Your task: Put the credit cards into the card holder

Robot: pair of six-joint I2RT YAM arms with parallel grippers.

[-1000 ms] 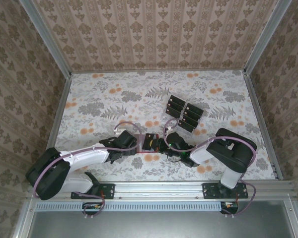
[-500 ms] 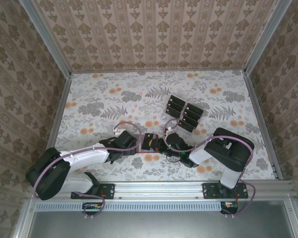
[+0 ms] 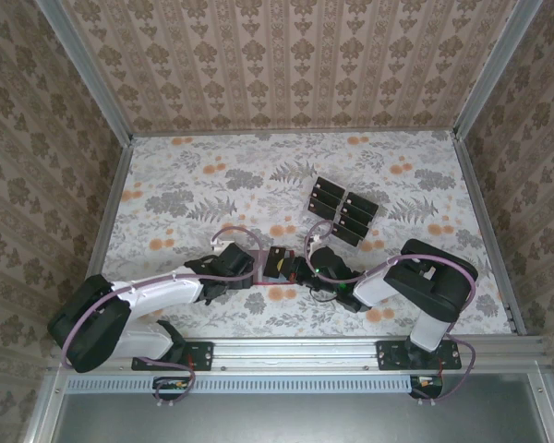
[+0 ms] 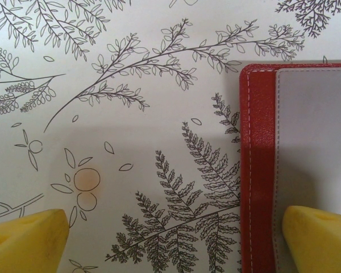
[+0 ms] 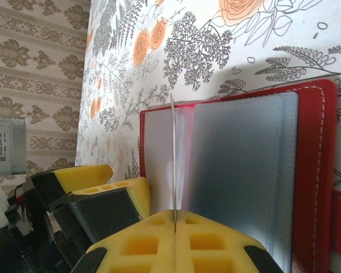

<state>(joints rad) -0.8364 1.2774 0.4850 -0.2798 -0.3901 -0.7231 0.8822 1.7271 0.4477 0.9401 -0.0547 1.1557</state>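
Note:
The red card holder [image 3: 280, 265] lies open on the table between my two grippers, its pale clear sleeves [image 5: 238, 170] facing up. My right gripper [image 5: 174, 219] is shut on one dark credit card [image 5: 173, 153] and holds it upright, edge-on. In the top view the right gripper [image 3: 301, 269] sits at the holder's right side. My left gripper [image 4: 170, 244] is open, with one yellow fingertip [image 4: 318, 239] over the holder's [image 4: 258, 170] left page and the other over bare table. Several dark credit cards [image 3: 342, 210] lie in rows behind and to the right.
The floral table cover [image 3: 203, 185] runs to patterned walls on three sides. The left gripper's yellow fingers [image 5: 111, 196] stand close beside the right gripper at the holder's left edge. A metal rail [image 3: 295, 355] lines the near edge.
The right arm's elbow swayed slightly left and came back. Both grippers and the card holder keep their places.

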